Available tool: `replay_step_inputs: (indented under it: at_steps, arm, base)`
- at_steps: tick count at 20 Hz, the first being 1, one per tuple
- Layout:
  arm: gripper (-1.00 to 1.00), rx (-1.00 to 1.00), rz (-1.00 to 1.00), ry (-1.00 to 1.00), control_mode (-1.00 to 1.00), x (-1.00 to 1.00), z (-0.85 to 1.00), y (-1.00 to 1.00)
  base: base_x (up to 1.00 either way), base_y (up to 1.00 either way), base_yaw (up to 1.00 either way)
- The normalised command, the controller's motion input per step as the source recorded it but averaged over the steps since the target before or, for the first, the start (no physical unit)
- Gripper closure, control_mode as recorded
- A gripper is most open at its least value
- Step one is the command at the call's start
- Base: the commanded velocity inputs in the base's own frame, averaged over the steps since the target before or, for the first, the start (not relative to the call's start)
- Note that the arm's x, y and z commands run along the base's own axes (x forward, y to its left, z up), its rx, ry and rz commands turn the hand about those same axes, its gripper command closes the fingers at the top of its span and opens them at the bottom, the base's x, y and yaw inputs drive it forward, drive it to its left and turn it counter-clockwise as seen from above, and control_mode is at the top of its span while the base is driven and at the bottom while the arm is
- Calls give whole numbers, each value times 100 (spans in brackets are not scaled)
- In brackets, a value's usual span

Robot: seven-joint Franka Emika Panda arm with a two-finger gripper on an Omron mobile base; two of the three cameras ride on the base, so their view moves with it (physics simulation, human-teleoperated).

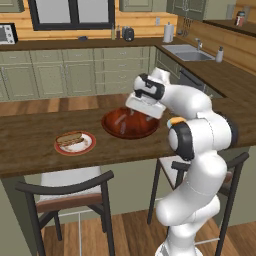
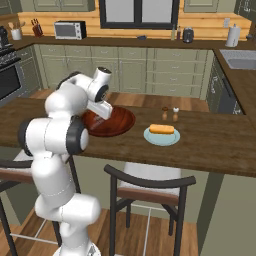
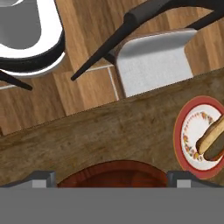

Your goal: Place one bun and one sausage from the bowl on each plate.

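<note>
Hand view is looking down past the pincer (image 3: 112, 177), whose two grey fingertips are standing wide apart at the bottom with nothing between them. Just beyond them the rim of the brown bowl (image 3: 114, 174) is curving across the wooden surface (image 3: 87, 135). At 3 o'clock the red-rimmed plate (image 3: 189, 131) is carrying a tan bun (image 3: 209, 134) with a dark sausage (image 3: 217, 148) lying against it. Further out, a grey-seated chair (image 3: 153, 61) is standing on the floor.

Left base view is showing the white arm reaching over the bowl (image 1: 122, 122), with the red-rimmed plate (image 1: 87, 146) at 9 o'clock of it. In the right base view, the teal plate (image 2: 152, 137) is sitting at 3 o'clock of the bowl (image 2: 117, 122), holding a yellow-orange bun (image 2: 162, 129). Two small shakers (image 2: 170, 114) are standing beyond it.
</note>
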Motion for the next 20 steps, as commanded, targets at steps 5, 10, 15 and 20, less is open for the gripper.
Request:
replay_step_inputs:
  at_steps: [5, 10, 15, 20]
  arm:
    - [-100, -4, 0, 0, -100, 50, -58, -27]
    - [-100, -9, 1, 0, -100, 78, -2, 0]
    - [-100, -3, 1, 0, -100, 57, 0, 10]
    - [-100, 0, 0, 0, -100, 29, -15, 32]
  base:
    - [0, 0, 0]
    - [0, 0, 0]
    - [0, 0, 0]
    - [0, 0, 0]
